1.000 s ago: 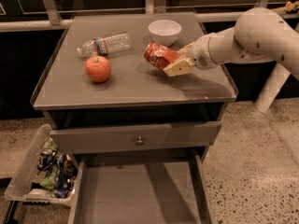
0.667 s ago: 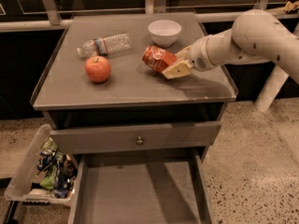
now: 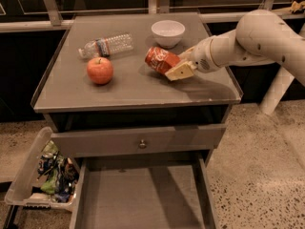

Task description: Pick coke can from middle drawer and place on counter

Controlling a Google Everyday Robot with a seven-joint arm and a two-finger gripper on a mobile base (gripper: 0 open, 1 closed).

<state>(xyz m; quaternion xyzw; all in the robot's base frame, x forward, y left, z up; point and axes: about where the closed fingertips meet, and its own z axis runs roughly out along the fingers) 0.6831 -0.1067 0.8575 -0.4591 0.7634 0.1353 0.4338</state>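
The red coke can [image 3: 160, 59] lies tilted over the right middle of the grey counter [image 3: 128, 87], just in front of the white bowl. My gripper [image 3: 179, 66] comes in from the right and is opening at the coke can's right end, letting it go at or just above the counter surface. The middle drawer [image 3: 140, 197] is pulled open below, and its grey floor is bare.
A red apple [image 3: 100, 70] and a lying clear plastic bottle [image 3: 106, 45] are on the counter's left half. A white bowl [image 3: 167, 33] stands at the back. The top drawer front with a round knob [image 3: 142, 143] is closed. A clear bin of snack packets [image 3: 44, 173] sits at the lower left.
The gripper has begun to open, letting go of the can. Nothing else has moved.
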